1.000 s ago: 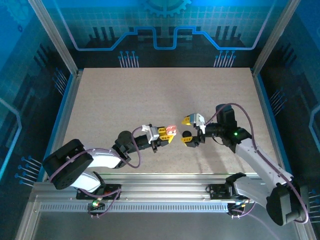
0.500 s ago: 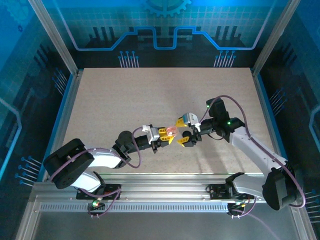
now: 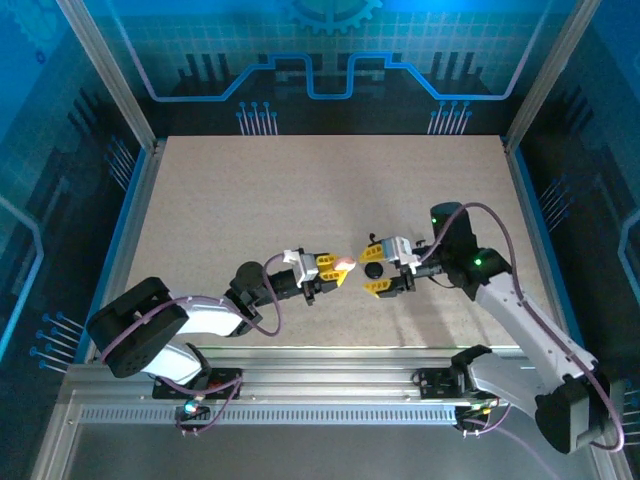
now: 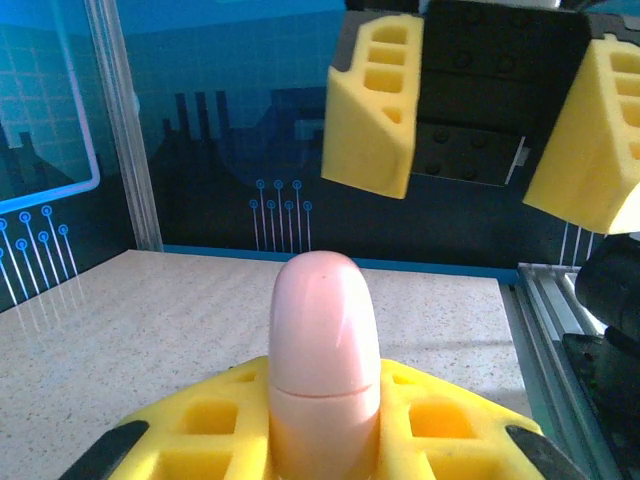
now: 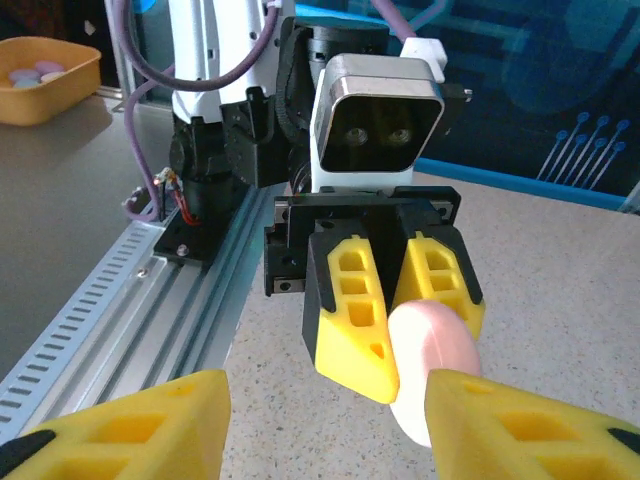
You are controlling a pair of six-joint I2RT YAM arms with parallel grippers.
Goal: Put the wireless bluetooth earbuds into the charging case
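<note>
Above the near middle of the speckled table (image 3: 300, 190), the left gripper (image 3: 338, 268) clamps a shut pink charging case (image 4: 322, 350) by its lower half, rounded end offered outward; the right gripper (image 3: 375, 268) faces it head-on, yellow jaws parted and not touching it, probably lining up to grip the upper half.

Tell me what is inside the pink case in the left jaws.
The pink case is shut: only its smooth shell and seam show. Its lid covers the inside, and the left jaws hide its base.
</note>
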